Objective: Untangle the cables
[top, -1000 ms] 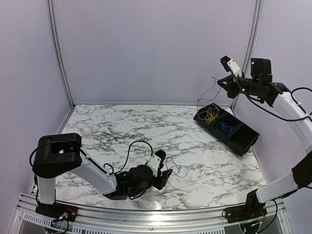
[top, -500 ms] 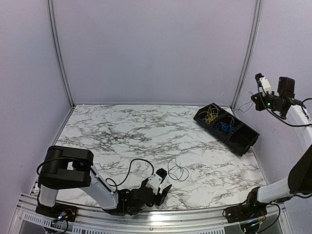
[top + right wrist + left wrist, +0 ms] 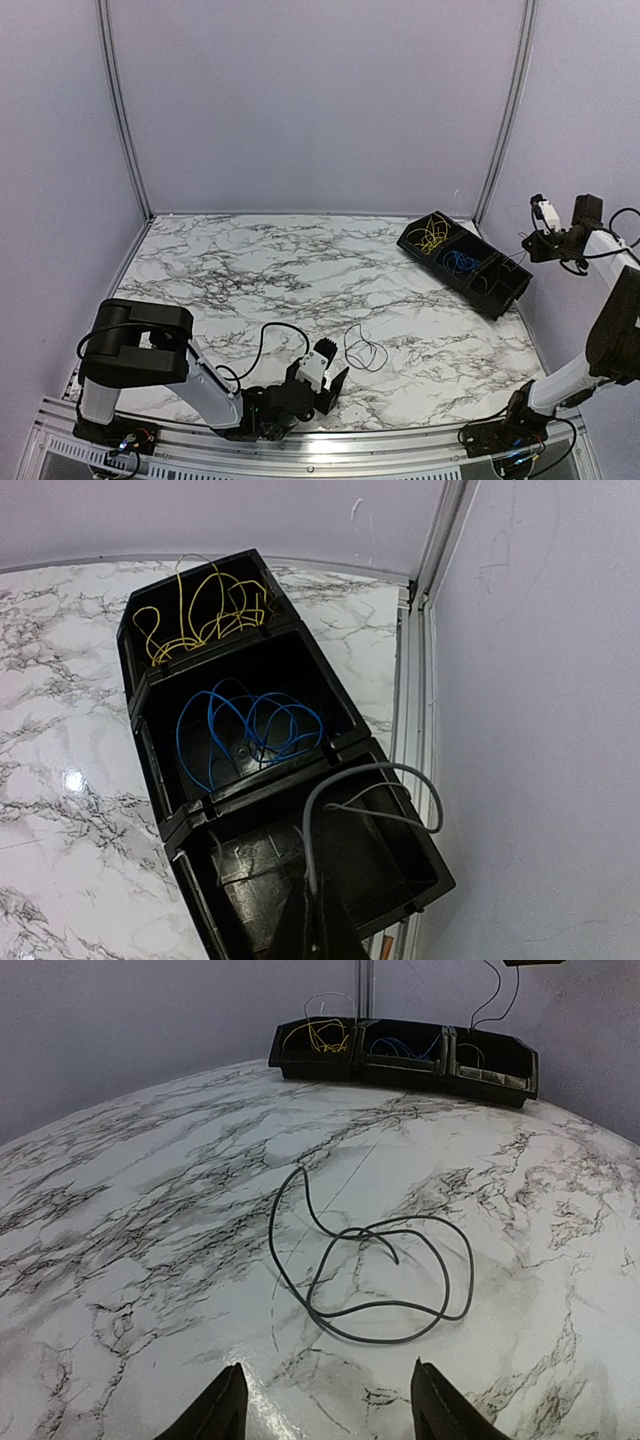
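A thin black cable [image 3: 366, 352] lies in loose loops on the marble table, just ahead of my left gripper [image 3: 328, 380]. In the left wrist view the cable [image 3: 379, 1341] lies beyond the open, empty gripper [image 3: 328, 1370]. My right gripper [image 3: 533, 246] hangs by the right end of a black three-compartment bin [image 3: 500, 297]. In the right wrist view it [image 3: 318, 900] is shut on a grey-black cable [image 3: 366, 768] that arches over the bin's end compartment. Yellow cables [image 3: 200, 615] fill the far compartment and blue cables [image 3: 250, 730] the middle one.
The bin [image 3: 400, 1060] stands at the back right, close to the right wall and a metal frame post [image 3: 505, 110]. The right wall [image 3: 540, 730] is right next to the right gripper. The table's near rail [image 3: 330, 440] runs just behind the left gripper.
My right arm has swung down and to the right with its cable, from high above the bin to its right end. My left gripper has pulled back toward the near edge, away from the black cable.
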`<state>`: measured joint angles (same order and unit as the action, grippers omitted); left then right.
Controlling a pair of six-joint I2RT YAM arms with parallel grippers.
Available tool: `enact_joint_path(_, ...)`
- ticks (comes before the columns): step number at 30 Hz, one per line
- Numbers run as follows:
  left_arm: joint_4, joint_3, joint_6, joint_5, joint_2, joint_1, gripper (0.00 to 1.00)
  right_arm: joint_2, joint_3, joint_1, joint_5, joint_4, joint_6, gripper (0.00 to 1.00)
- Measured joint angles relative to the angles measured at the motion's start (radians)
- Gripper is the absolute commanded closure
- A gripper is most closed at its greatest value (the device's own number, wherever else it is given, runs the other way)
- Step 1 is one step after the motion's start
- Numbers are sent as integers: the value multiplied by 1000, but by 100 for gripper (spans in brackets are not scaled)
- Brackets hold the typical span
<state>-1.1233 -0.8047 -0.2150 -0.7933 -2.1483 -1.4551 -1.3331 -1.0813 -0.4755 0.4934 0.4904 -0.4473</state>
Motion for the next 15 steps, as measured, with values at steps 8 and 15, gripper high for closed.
enact_joint_path(8,-5,3,1,-29,-13,0,42,-78,9,0,72,49,-16,100)
enact_joint_path(15,-17,8,-1,-47,-13,0,42,-121,34,0,125,111,-17,100)
